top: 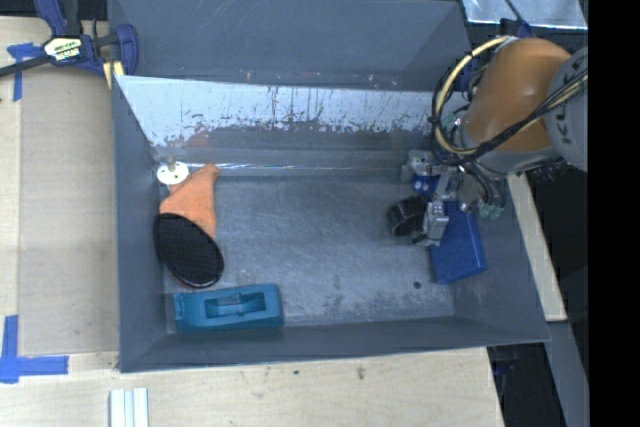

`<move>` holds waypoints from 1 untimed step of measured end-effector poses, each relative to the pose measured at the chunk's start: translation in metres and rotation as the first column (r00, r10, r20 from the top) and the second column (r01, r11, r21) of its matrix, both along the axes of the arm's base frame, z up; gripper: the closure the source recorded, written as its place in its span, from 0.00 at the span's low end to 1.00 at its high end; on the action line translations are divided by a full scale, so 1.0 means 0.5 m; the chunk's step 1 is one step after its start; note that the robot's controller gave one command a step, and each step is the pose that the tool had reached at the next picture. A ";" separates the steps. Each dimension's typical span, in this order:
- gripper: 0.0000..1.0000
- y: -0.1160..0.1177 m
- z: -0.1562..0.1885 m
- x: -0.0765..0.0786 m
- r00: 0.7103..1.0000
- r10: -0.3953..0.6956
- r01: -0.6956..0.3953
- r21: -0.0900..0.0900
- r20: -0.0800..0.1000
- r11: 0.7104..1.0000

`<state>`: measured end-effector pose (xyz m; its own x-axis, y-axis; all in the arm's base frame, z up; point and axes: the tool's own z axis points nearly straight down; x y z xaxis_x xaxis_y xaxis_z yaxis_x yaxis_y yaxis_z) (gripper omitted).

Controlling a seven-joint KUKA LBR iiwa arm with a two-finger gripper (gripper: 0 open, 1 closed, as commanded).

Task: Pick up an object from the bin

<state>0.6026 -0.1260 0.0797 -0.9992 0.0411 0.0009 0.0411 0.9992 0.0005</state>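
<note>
The gripper (432, 211) is seen low over the floor at the right end of the grey metal bin (300, 40), under the arm's orange cover (510, 100). Whether it is clenched or released cannot be told. A small black rounded object (405, 217) lies just beside it on the left, seemingly touching it. A flat dark-blue rectangular block (458, 253) lies tilted directly below it. Well apart, at the left end, an orange wedge-shaped soft piece (195, 200), a black oval pad (187, 251), a light-blue rectangular plastic box (228, 307) and a small white disc (171, 175) are gathered.
</note>
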 end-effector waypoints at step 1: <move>0.00 0.007 0.033 0.029 0.962 0.274 -0.274 -0.003 0.006 0.962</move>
<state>0.6169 -0.1223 0.0964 -0.9721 -0.2343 -0.0050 -0.2343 0.9722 -0.0020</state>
